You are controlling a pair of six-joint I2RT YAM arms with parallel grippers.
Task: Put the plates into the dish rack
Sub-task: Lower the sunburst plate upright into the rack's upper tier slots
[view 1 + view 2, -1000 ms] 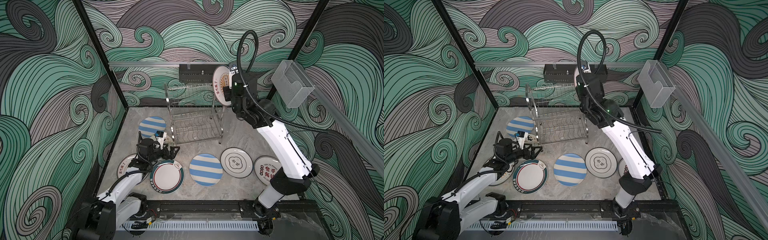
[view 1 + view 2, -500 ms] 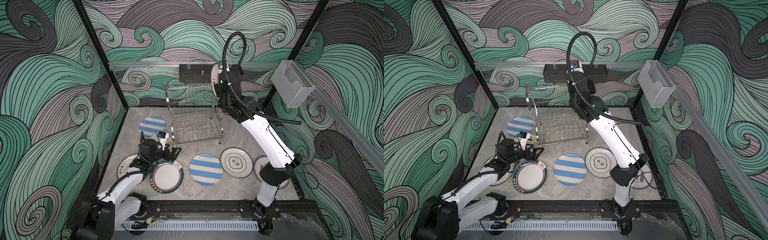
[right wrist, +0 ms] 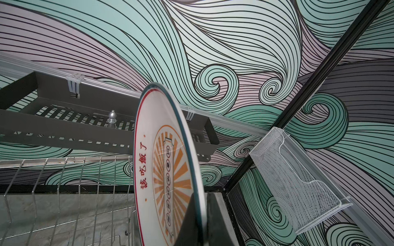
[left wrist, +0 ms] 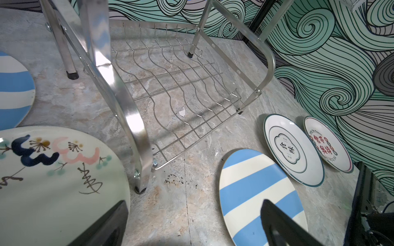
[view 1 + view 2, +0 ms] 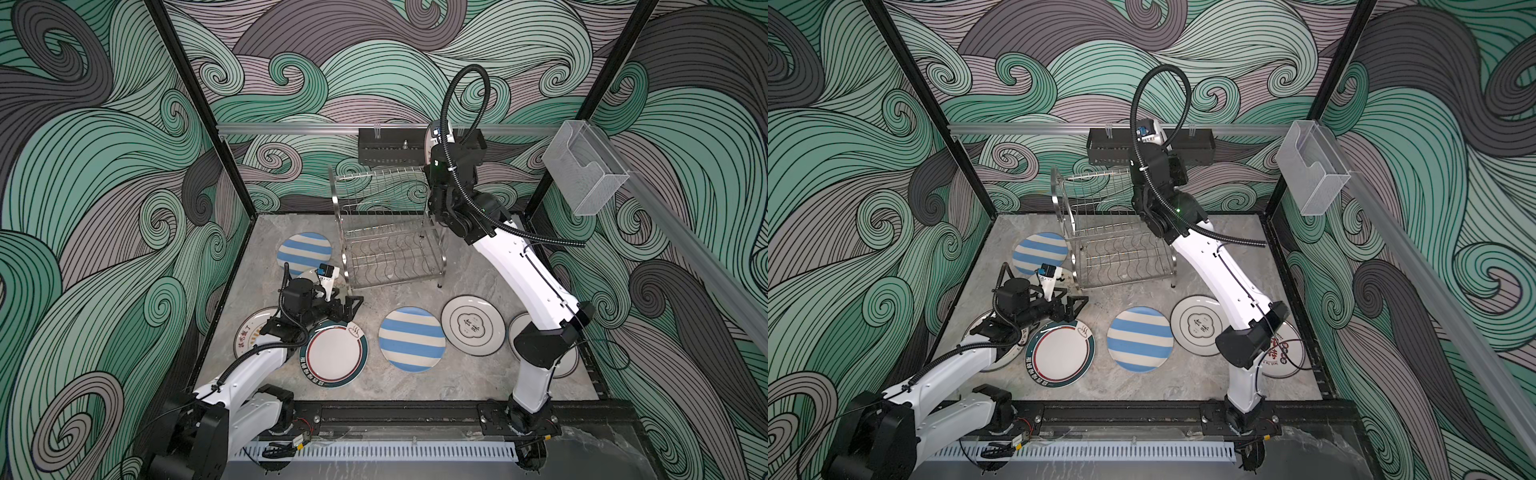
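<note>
Plates (image 5: 1140, 338) lie flat across the grey marbled worktop (image 5: 415, 386). At 8 o'clock a cream plate with orange rays (image 5: 248, 334) sits half under the left arm (image 5: 257, 365). At 10 o'clock a blue-and-white striped plate (image 5: 305, 250) lies just beside a cartoon-painted white plate (image 4: 53, 170). The left claw (image 5: 352, 306) hangs released, fingers spread wide, at 12 o'clock of a teal-rimmed white plate (image 5: 334, 353) lying at 7 o'clock. The shiny two-tier steel wire dish rack (image 5: 386, 237) stands at 12 o'clock. At 6 o'clock lies a second striped plate (image 5: 411, 338), at 5 o'clock a white plate with a dark cloud emblem (image 5: 471, 326), at 4 o'clock a red-lettered plate (image 4: 326, 144), partly hidden by the right arm (image 5: 523, 274). The right claw (image 3: 201, 217) is clenched on the rim of an orange-sunburst plate (image 3: 162, 170), held upright on edge above the rack's upper shelf, at its 3 o'clock end.
</note>
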